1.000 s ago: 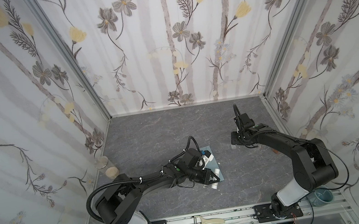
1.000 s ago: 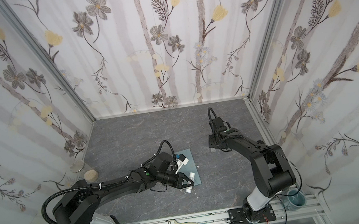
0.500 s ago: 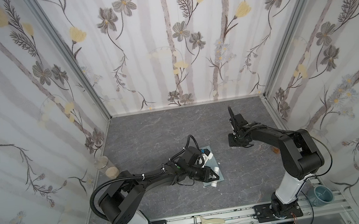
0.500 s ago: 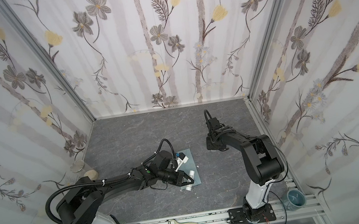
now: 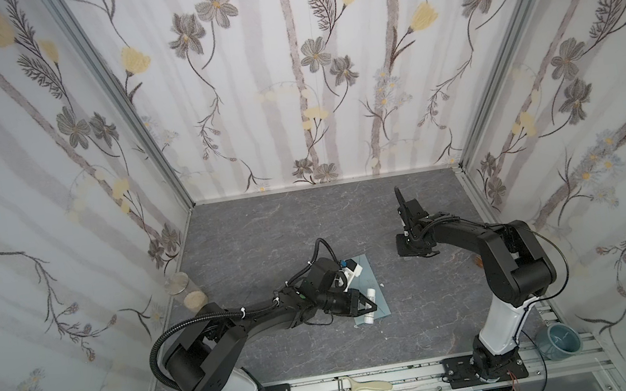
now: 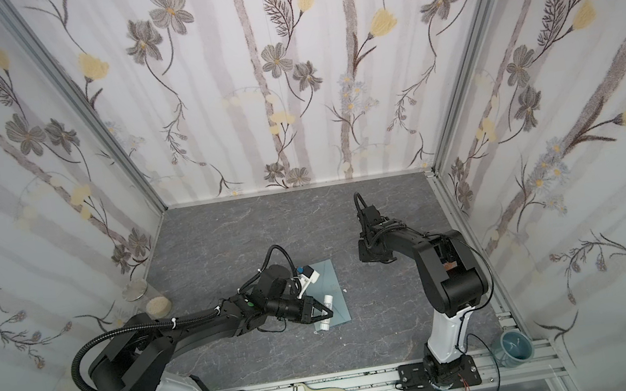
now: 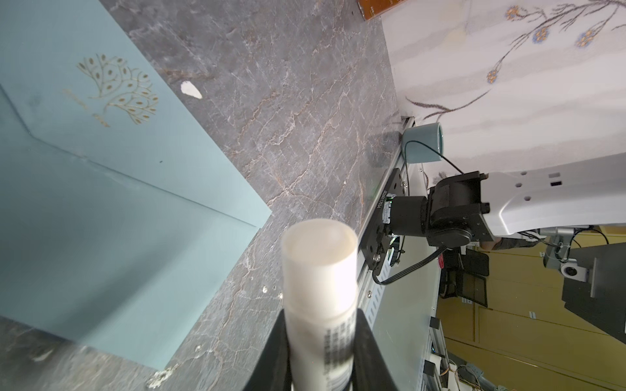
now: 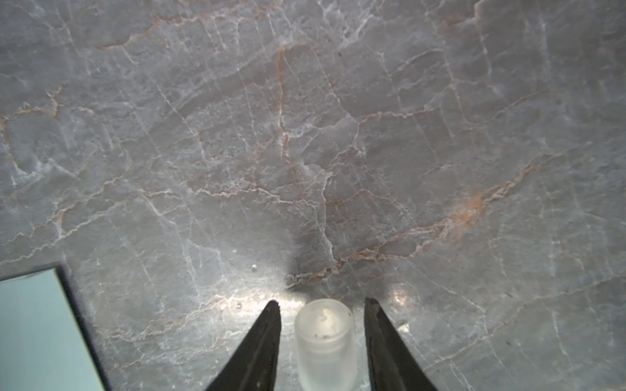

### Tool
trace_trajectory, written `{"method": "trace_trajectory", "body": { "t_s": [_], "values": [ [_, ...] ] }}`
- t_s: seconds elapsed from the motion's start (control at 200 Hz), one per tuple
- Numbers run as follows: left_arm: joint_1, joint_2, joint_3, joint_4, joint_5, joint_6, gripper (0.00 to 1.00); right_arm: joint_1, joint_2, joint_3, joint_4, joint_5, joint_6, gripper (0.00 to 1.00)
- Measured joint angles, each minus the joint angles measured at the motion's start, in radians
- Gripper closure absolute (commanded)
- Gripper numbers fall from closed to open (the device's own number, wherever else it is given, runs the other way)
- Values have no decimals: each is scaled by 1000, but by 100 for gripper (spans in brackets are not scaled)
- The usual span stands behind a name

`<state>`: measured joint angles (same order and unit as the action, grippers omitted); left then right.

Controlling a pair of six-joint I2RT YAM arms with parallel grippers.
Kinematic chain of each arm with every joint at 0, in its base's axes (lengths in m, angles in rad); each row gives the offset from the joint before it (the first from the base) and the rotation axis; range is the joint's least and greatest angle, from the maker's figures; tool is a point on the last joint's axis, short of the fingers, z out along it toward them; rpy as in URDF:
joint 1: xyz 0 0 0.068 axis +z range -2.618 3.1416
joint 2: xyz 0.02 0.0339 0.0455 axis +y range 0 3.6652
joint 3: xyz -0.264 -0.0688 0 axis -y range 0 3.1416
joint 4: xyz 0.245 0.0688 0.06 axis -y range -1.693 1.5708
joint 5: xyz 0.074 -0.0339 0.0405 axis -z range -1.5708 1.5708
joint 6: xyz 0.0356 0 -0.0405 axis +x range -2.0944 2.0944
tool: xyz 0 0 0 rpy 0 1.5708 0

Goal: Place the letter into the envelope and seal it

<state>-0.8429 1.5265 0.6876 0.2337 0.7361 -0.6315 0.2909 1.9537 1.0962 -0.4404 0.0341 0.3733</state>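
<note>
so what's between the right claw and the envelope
Just bare grey tabletop, in both top views. The frosted cap stands within the right claw itself, not out toward the envelope.

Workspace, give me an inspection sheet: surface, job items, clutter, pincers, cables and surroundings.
Surface: grey marbled tabletop, one white scrap near the envelope.
Job's things: envelope lies flat; letter not in sight.
Clutter: translucent cap standing on the tabletop; peeler and blue cup by the front rail.
Grippers: left pincer shut on the uncapped glue stick by the envelope's corner; right pincer open, astride the cap without touching.
Cables: black cables looped at both wrists.
Surroundings: floral walls on three sides.
</note>
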Motion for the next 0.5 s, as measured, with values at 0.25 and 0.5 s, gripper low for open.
{"method": "trace_trajectory", "body": {
  "t_s": [0.25, 0.5],
  "values": [
    [13, -11, -5, 13, 0, -4, 100, 0, 11, 5, -1, 11, 0, 60],
    [16, -12, -9, 16, -1, -4, 100, 0, 21, 7, -5, 18, -1, 64]
  ]
}}
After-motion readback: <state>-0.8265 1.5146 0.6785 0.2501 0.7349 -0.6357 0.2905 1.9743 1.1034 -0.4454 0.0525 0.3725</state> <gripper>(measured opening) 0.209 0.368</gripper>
